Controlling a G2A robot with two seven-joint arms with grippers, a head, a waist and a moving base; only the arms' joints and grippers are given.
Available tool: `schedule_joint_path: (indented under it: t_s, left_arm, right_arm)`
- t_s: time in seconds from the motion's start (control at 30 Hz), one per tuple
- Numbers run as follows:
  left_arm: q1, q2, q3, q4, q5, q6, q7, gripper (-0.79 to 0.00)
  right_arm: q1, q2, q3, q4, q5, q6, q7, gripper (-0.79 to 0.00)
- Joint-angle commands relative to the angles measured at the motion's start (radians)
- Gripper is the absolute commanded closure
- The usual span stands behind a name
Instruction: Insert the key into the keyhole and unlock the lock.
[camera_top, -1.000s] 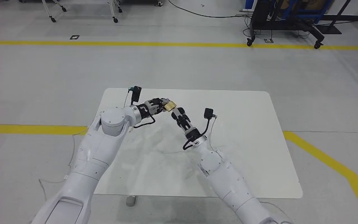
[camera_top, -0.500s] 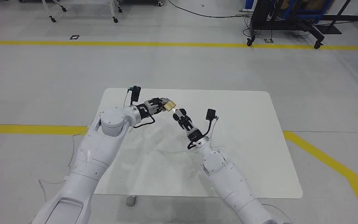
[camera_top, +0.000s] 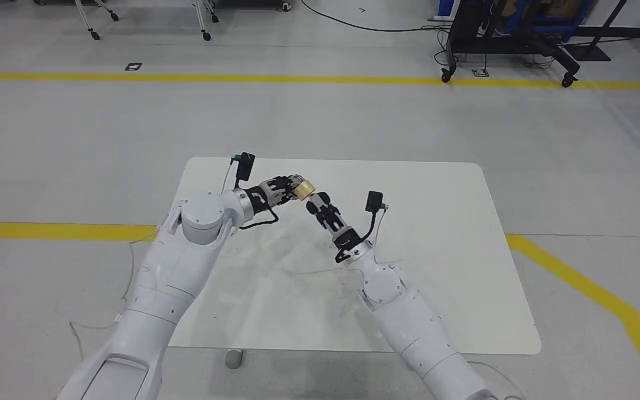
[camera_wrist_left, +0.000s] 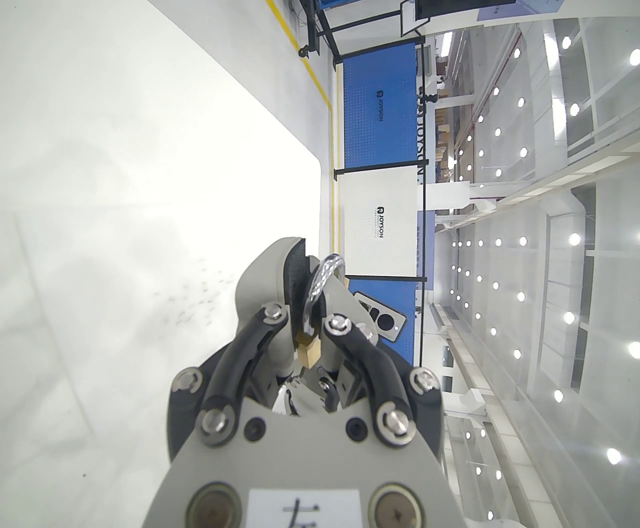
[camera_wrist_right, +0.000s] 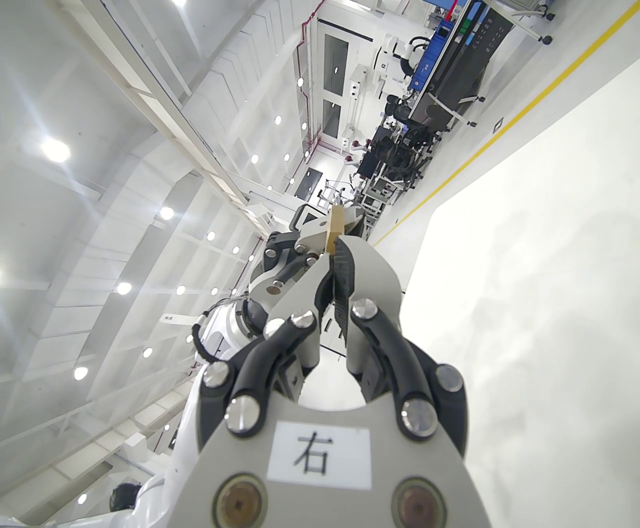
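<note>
My left hand (camera_wrist_left: 312, 285) gripped the lock (camera_wrist_left: 309, 351) above the worktop (camera_top: 440, 260), while my right hand (camera_wrist_right: 332, 260), pinched shut on the key (camera_wrist_right: 331, 277), sat just beside it, the key's length aimed at the lock's base.

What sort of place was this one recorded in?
Probably a factory or robotics test hall: yellow floor lines, a high ceiling with rows of lights, and a wheeled equipment rack beyond the white table.

Left label (camera_wrist_left: 304, 510), on left tool (camera_wrist_left: 320, 292): one black character.
Right label (camera_wrist_right: 320, 452), on right tool (camera_wrist_right: 332, 250): one black character.
Standing panels (camera_wrist_left: 380, 220): logo lettering.
</note>
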Motion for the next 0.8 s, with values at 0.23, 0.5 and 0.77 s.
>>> schedule_joint_path:
  t_s: [0.23,0.5,0.77]
  left_arm:
    - [0.001,0.001,-0.030,0.017,-0.062,0.008,-0.004,0.000]
    - [-0.004,-0.002,-0.039,0.036,-0.125,-0.024,-0.052,0.000]
    - [-0.010,-0.005,-0.037,0.051,-0.145,-0.037,-0.068,0.000]
  right_arm:
    - [-0.003,0.002,0.006,-0.004,0.006,-0.004,0.007,-0.785]
    - [-0.034,0.009,0.029,-0.059,0.260,0.034,0.251,-0.382]
    - [-0.051,0.044,0.132,-0.104,0.544,0.232,0.607,-0.274]
